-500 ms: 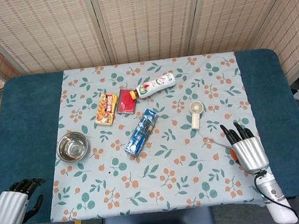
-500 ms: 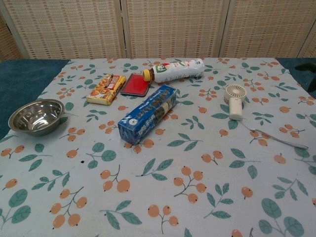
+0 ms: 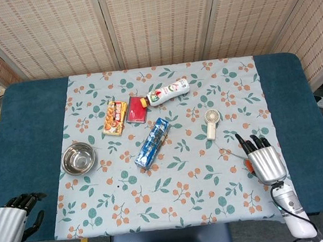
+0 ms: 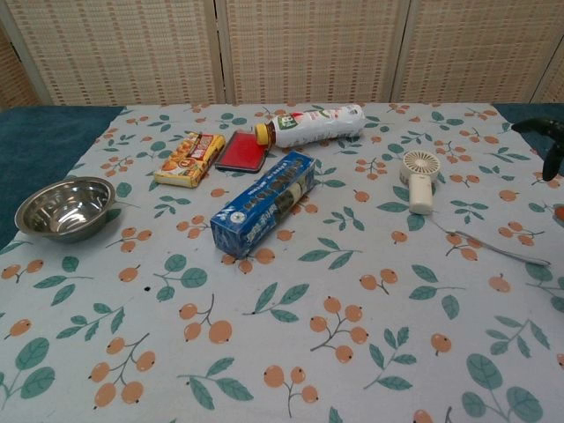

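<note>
My right hand [image 3: 264, 163] hovers over the floral cloth's right edge, fingers stretched forward, holding nothing. Its dark fingertips [image 4: 546, 141] reach in at the right edge of the chest view. Closest to it are the white handheld fan [image 3: 211, 122] [image 4: 420, 180] and the fan's thin cord [image 3: 229, 152] [image 4: 493, 248]. My left hand [image 3: 9, 222] hangs off the table's near left corner, fingers curled in and nothing in them. The steel bowl [image 3: 78, 158] [image 4: 63, 208] is the thing nearest to it.
A blue box [image 3: 153, 142] [image 4: 264, 204] lies mid-cloth. Behind it are a yellow snack pack [image 3: 115, 117] [image 4: 189, 159], a red flat packet [image 3: 136, 109] [image 4: 243, 152] and a white bottle [image 3: 167, 91] [image 4: 313, 123] on its side. Woven screens stand behind the blue table [image 3: 29, 129].
My right hand has shifted a little left and forward, and its fingertips now reach further into the chest view. My left hand has shifted slightly left. The objects have not moved.
</note>
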`<state>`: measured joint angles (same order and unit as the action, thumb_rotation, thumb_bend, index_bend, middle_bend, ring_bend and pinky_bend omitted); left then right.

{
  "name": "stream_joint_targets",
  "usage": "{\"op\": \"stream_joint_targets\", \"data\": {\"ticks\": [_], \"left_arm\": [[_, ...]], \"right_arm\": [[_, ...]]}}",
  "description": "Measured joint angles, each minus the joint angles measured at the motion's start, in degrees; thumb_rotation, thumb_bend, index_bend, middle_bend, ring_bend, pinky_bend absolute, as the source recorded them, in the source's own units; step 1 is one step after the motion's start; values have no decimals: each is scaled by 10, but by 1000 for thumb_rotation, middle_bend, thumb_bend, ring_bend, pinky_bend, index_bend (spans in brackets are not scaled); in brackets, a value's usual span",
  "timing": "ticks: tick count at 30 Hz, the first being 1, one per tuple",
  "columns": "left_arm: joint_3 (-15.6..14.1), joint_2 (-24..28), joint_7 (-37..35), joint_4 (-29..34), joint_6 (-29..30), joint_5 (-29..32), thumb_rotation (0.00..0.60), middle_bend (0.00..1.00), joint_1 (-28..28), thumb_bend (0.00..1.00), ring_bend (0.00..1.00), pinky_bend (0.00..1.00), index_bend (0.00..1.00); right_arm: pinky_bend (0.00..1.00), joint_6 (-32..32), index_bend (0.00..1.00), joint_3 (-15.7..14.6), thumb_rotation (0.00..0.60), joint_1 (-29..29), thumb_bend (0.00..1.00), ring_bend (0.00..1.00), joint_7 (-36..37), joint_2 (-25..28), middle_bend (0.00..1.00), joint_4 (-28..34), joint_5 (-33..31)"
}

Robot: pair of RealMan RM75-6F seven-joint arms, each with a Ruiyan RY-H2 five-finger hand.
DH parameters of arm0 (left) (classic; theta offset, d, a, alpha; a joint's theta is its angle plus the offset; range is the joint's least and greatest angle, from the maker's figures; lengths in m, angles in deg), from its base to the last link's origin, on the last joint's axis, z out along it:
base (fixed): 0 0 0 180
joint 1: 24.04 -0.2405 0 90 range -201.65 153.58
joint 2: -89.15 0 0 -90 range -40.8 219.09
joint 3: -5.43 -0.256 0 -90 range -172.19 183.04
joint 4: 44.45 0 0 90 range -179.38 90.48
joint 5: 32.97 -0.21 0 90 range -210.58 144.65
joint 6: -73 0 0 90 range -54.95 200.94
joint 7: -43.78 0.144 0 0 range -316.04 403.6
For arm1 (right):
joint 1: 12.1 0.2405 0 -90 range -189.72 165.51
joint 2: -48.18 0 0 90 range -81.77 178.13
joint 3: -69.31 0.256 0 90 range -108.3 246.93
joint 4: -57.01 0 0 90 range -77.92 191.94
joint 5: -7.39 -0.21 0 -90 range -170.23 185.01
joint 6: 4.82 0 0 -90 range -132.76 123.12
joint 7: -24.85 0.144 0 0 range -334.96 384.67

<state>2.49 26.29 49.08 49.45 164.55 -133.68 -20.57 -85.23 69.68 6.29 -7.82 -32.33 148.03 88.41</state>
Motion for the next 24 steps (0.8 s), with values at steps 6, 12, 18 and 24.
{"op": "stream_joint_targets", "data": {"ticks": [6,12,18,24], "left_arm": [[-5,1,3,-2,2,-6,600,403,-3,433,374,496,334],[-6,2,-2,-2,6,-8,600,403,-5,433,374,495,334],[-5,1,-2,-4,-4,-5,600,404,0,432,374,496,335],[-4,0,1,-2,-7,-5,600,404,1,432,374,495,335]], "right_arm": [[586,64,118,21,600,22,691,643,26,-14,789,-11,-33],[586,147,94,60,600,54,764,646,37,-20,799,2,-139],[586,204,89,106,600,92,838,659,45,-36,818,-3,-242],[586,251,83,130,600,123,857,663,66,-51,822,-22,-308]]}}
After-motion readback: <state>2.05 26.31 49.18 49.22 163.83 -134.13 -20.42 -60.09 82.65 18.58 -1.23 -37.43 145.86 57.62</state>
